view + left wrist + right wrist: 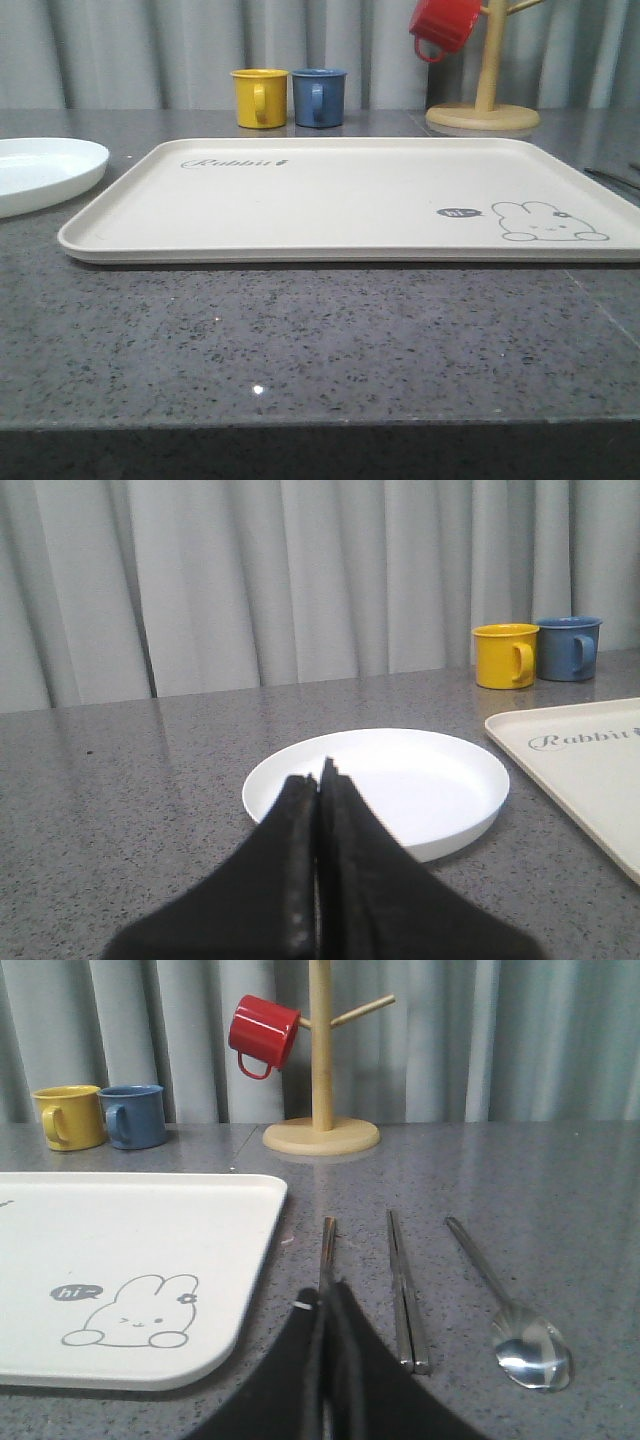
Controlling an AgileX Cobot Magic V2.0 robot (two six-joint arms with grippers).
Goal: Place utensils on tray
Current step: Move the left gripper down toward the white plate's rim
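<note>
The cream tray (330,200) with its rabbit print lies mid-table with nothing on it. To its left sits the white plate (40,170). My left gripper (320,777) is shut, its tips hanging over the near rim of the plate (420,780). Right of the tray (120,1260) lie the fork (327,1245), the chopsticks (405,1295) and the spoon (508,1315), side by side on the counter. My right gripper (327,1295) is shut and sits over the fork, hiding all but its handle.
A yellow mug (260,97) and a blue mug (319,96) stand behind the tray. At the back right, a red mug (444,24) hangs on a wooden mug tree (484,100). Bare grey counter lies in front of the tray.
</note>
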